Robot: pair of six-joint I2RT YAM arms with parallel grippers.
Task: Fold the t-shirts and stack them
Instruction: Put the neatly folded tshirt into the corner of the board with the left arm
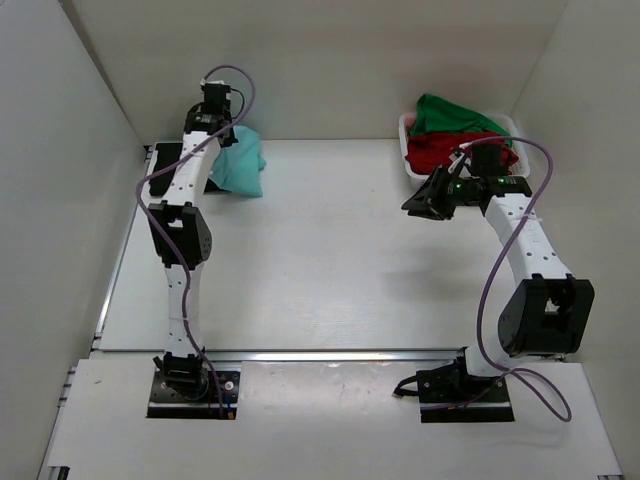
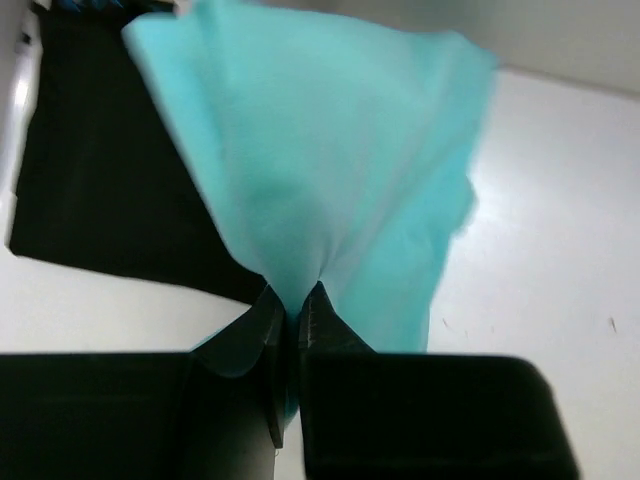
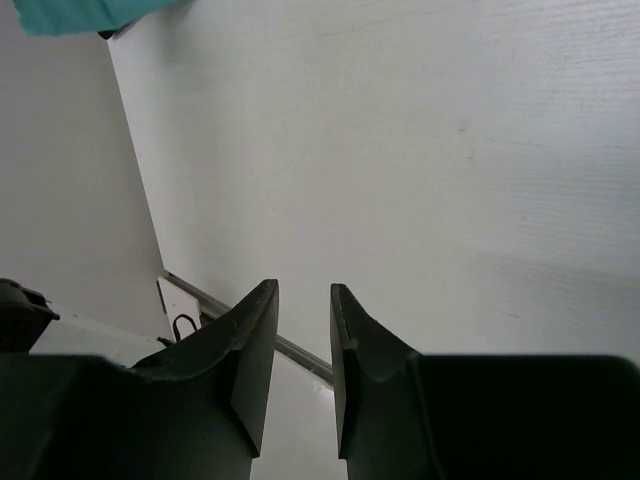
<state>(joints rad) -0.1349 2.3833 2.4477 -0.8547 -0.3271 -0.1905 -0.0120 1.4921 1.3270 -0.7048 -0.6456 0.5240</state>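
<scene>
Progress: early, I judged | left gripper [image 2: 293, 305] clamped on bunched teal t-shirt [image 2: 330, 150], well left of basket [image 1: 404, 135] | right gripper [image 3: 303, 300] narrowly parted, empty, beside basket | red t-shirt [image 1: 440, 152], green t-shirt [image 1: 450, 112] lay unfolded in basket | I saw no stack

The top view looks down over the whole worktop [image 1: 330, 250]. The left wrist view sits close on the teal t-shirt [image 2: 330, 150], which the right wrist view glimpses far off.

Open table [image 1: 320, 250] between teal t-shirt [image 1: 240, 165] and basket [image 1: 405, 128]
</scene>
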